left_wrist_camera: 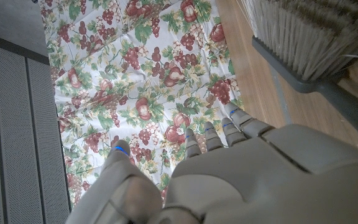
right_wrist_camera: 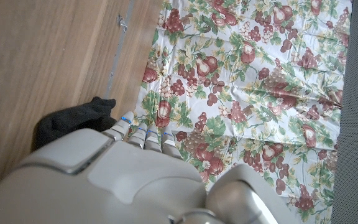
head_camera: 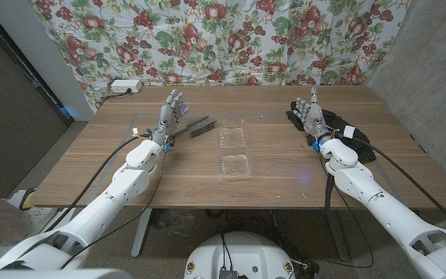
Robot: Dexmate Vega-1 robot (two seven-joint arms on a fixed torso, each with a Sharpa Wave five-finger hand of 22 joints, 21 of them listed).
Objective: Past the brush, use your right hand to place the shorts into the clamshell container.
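Head view: wooden table [head_camera: 269, 174] stretching from the near edge to a fruit-and-leaf patterned curtain [head_camera: 231, 39] hung along the far side, grey wall to the right, dark panel to the left. Nearest on the wood, around the middle, a clear clamshell container [head_camera: 234, 153] lying opened out, one half closer and one half farther, nothing inside. Just left of its far half, a dark brush [head_camera: 200, 125], close to the left hand [head_camera: 169, 116]. Farther right, black shorts [head_camera: 335, 128] in a heap on the table near the right edge, well apart from the container. At the far left by the curtain, a white power strip [head_camera: 126, 86].

Left wrist view: brush [left_wrist_camera: 303, 43] seen close, pale bristles set in a dark block, lying on the wood beside the left hand [left_wrist_camera: 229, 180]; bristle colour not readable from the head camera. Right wrist view: shorts [right_wrist_camera: 73, 121] as a dark crumpled lump just left of the fingertips [right_wrist_camera: 126, 121] of the right hand [right_wrist_camera: 123, 180], curtain beyond.

Left hand upright, fingers extended and apart, holding nothing, brush just beside it. Right hand [head_camera: 312, 116] likewise raised with fingers straight and spread, grasping nothing, held above the left part of the shorts; no contact with the cloth.
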